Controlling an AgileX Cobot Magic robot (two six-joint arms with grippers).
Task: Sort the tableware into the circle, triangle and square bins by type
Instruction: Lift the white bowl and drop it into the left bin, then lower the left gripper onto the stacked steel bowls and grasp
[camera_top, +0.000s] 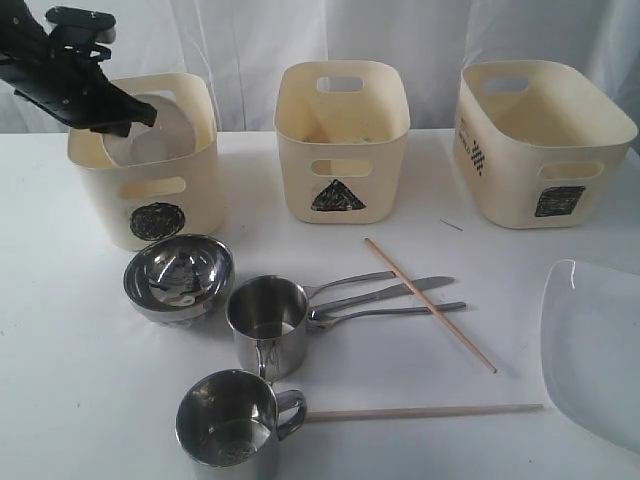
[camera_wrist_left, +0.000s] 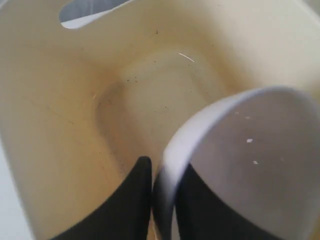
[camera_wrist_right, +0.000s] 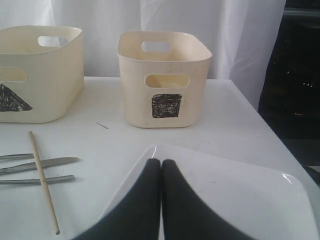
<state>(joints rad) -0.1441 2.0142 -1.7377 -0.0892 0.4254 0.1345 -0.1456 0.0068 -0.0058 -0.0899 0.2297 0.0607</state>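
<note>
My left gripper (camera_top: 128, 118) is shut on the rim of the white bowl (camera_top: 152, 132), holding it tilted inside the top of the circle bin (camera_top: 100, 185). In the left wrist view the left gripper (camera_wrist_left: 165, 172) pinches the white bowl (camera_wrist_left: 260, 150) above the tub floor (camera_wrist_left: 150, 100). Two stacked steel bowls (camera_top: 178, 277), two steel mugs (camera_top: 267, 320) (camera_top: 232, 422), the fork, knife and spoon (camera_top: 385, 297) and two chopsticks (camera_top: 430, 305) (camera_top: 420, 411) lie on the table. My right gripper (camera_wrist_right: 161, 162) is shut and empty, over a corner of the clear plate (camera_wrist_right: 240, 195).
The triangle bin (camera_top: 300, 170) stands at the middle back and the square bin (camera_top: 510, 170) at the back right, both showing nothing inside. The clear plate (camera_top: 595, 350) lies at the table's right edge. A white curtain hangs behind the table.
</note>
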